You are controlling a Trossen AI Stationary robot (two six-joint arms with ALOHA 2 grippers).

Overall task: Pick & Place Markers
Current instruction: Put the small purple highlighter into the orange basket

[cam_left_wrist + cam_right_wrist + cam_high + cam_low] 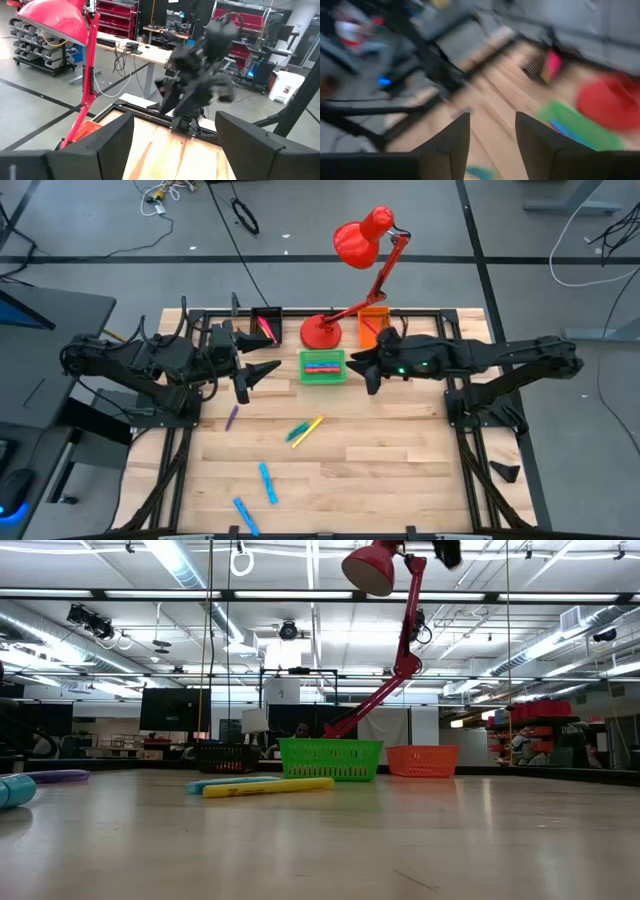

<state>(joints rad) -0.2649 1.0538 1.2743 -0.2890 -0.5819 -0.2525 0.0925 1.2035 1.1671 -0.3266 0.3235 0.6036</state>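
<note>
Fingers spread, empty, both grippers: left gripper (262,372), right gripper (362,366) flanking green bin (322,367). Nearest loose markers: purple marker (232,417) at left's 7 o'clock, left arm nearer; yellow marker (310,427), long axis 2–8.

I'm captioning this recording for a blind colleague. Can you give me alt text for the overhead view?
Two dark arms face each other over a wooden table, left gripper and right gripper open and empty, flanking a green bin holding markers. Loose markers lie nearer: purple, yellow, blue.
</note>
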